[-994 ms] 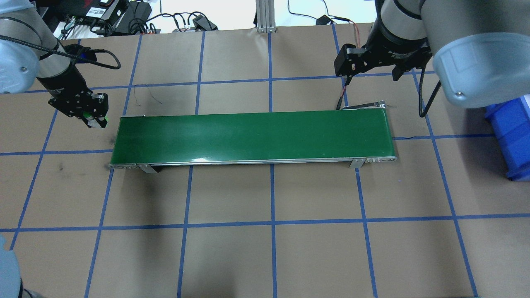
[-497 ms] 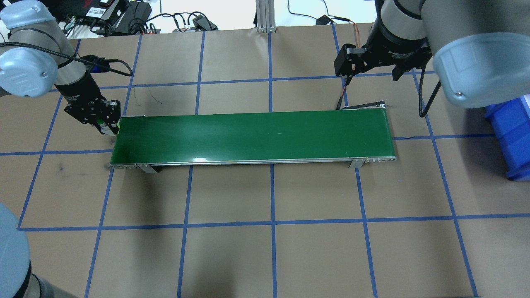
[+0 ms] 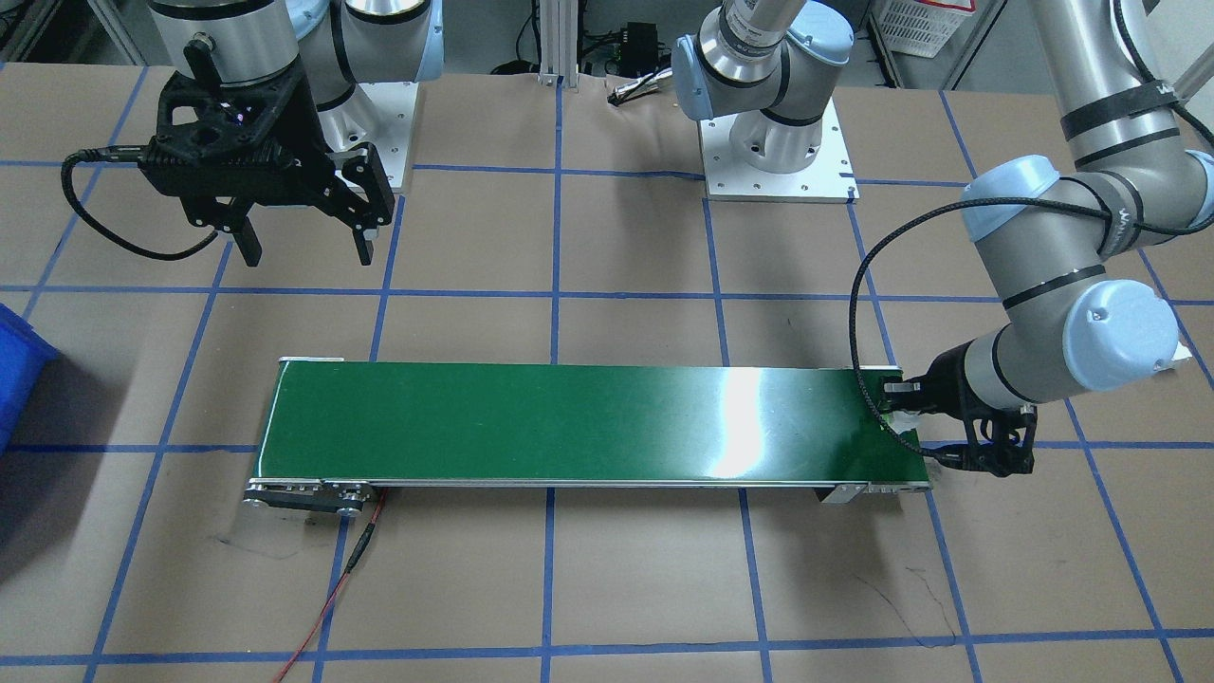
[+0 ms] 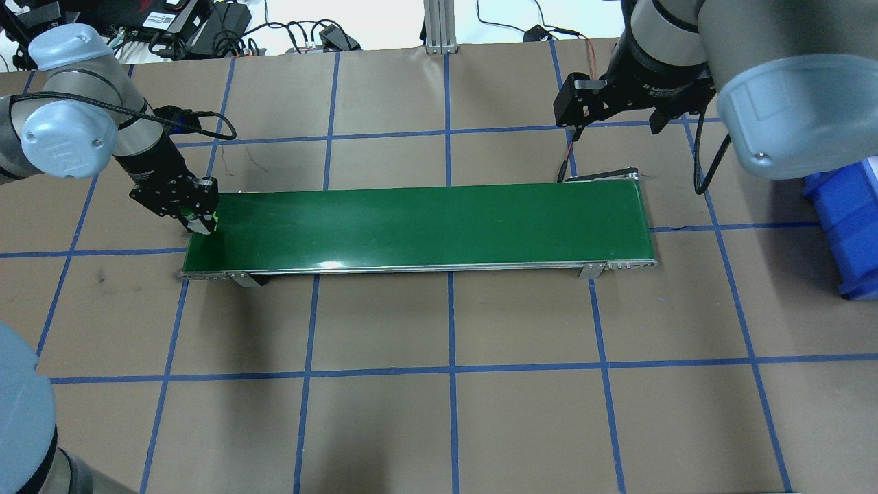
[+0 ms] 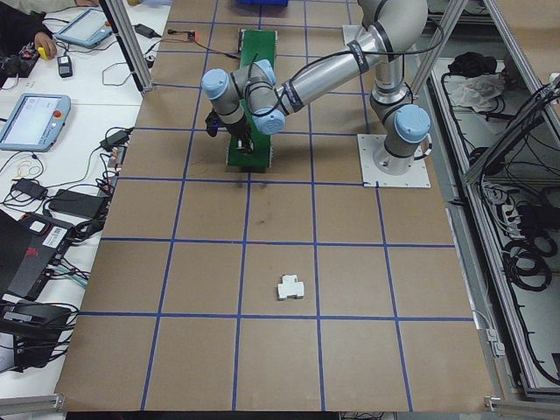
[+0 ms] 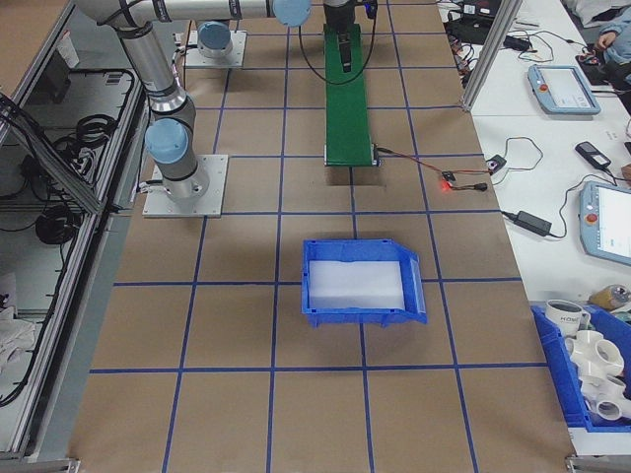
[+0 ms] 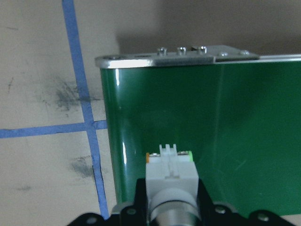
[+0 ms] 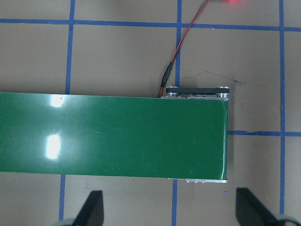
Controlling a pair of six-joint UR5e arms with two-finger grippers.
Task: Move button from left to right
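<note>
The button (image 7: 170, 176) shows its white blocky base and silver collar in the left wrist view, with my left gripper (image 4: 203, 221) shut on it. It hangs just over the left end of the green conveyor belt (image 4: 425, 223), a little inside the belt's edge (image 7: 109, 141). In the front-facing view the left gripper (image 3: 906, 422) sits at the belt's right end. My right gripper (image 4: 615, 129) hovers open and empty high up near the belt's right end (image 8: 207, 136); in the right wrist view its fingers (image 8: 93, 205) spread wide over the belt's near edge.
A blue bin (image 4: 847, 219) stands right of the belt, with a white-lined bottom (image 6: 355, 286). A red wire (image 3: 332, 598) trails from the belt's motor end. A white breaker (image 5: 290, 288) lies on the brown table far to the left. Operators' desks line the far side.
My left arm has carried the button rightward, from off the belt's left end to over the belt's left edge. The right arm has not moved.
</note>
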